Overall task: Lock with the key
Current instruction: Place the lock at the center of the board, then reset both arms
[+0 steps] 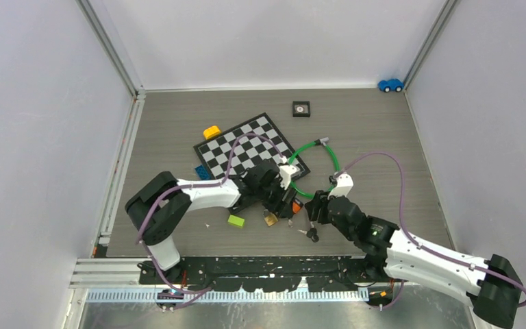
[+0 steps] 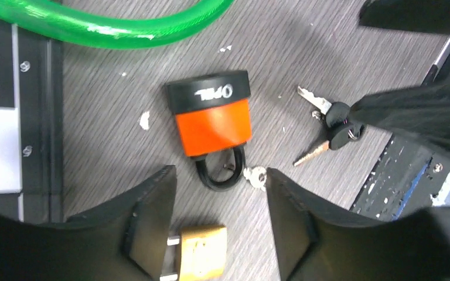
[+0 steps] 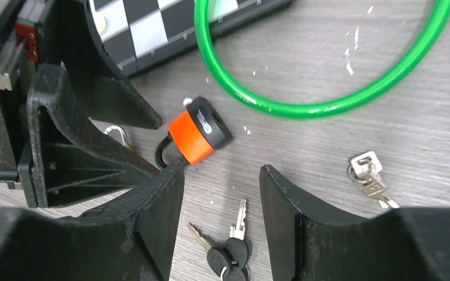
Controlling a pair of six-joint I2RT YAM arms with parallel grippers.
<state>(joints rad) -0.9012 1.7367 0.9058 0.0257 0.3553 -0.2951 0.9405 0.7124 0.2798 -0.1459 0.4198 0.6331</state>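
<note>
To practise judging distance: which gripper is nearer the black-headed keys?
Right. The right gripper has the black-headed keys lying below its open fingers; the left gripper sits off to the side, facing the orange padlock.

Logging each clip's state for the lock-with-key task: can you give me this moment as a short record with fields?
orange padlock: lying flat on table, held by nothing
black-headed keys: on table beside it, apart
left tool: open, astride padlock's near end, no grip
right tool: open, empty, over the black-headed keys
brass padlock: on table, under left tool
green cable lock: on table, beyond orange padlock
key in lock: none seen
</note>
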